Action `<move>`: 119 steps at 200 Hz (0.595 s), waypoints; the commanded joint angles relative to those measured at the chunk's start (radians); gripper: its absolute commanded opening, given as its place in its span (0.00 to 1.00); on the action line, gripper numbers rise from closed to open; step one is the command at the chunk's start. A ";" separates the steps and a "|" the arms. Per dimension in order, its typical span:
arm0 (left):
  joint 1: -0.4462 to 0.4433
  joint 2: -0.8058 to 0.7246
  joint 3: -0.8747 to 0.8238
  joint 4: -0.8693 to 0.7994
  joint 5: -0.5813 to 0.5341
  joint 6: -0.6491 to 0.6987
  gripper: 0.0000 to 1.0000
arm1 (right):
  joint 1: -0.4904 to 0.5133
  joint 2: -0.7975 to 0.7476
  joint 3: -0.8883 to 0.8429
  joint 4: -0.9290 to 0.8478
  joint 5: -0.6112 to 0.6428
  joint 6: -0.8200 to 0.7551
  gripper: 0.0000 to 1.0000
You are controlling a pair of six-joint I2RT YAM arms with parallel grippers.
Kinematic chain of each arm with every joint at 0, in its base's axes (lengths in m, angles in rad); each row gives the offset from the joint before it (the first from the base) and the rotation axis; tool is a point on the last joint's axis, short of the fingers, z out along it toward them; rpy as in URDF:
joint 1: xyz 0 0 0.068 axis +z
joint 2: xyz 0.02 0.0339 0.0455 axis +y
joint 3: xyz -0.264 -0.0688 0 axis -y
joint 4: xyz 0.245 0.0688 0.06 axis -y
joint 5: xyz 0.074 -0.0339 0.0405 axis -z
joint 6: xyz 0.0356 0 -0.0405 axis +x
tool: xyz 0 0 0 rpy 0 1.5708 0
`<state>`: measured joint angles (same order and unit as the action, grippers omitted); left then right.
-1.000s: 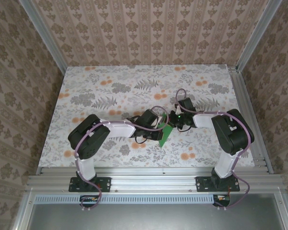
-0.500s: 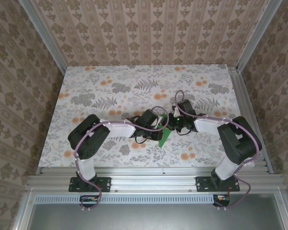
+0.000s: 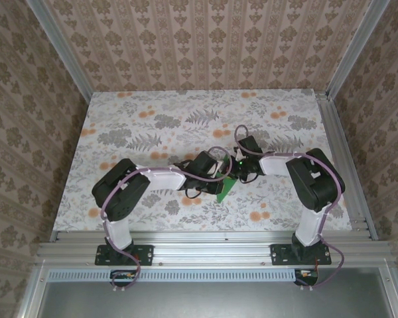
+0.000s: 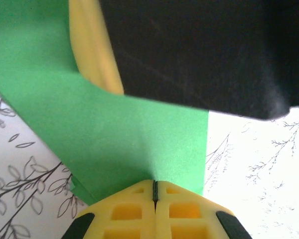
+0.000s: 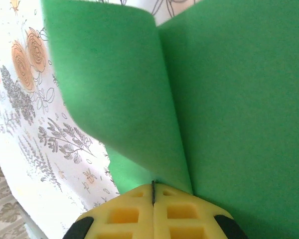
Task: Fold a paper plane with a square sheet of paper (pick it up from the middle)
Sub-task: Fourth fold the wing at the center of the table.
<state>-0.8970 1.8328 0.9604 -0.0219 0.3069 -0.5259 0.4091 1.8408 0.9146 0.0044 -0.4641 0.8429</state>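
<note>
Right pincer [image 5: 153, 184] has been shifted nearer the paper [image 4: 139, 139], which is clamped by it and the left pincer [image 4: 155, 183].

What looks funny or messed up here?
The green paper, pinched by the left gripper and the right gripper, curls over in a loose flap instead of lying flat. Nothing looks torn.

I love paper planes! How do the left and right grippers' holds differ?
The left gripper nips the green paper where it is flat; the right gripper nips at a curled flap. A black part looms ahead of the left gripper; green paper spreads ahead of the right gripper. Both are shut.
</note>
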 commanded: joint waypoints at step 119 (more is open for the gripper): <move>-0.003 -0.028 -0.095 -0.166 -0.028 0.045 0.03 | -0.101 0.188 0.195 -0.006 0.056 -0.058 0.04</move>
<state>-0.8936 1.8015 0.9180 -0.0059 0.2646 -0.5064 0.3527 1.9556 1.0584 -0.0303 -0.5220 0.8074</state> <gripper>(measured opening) 0.047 0.065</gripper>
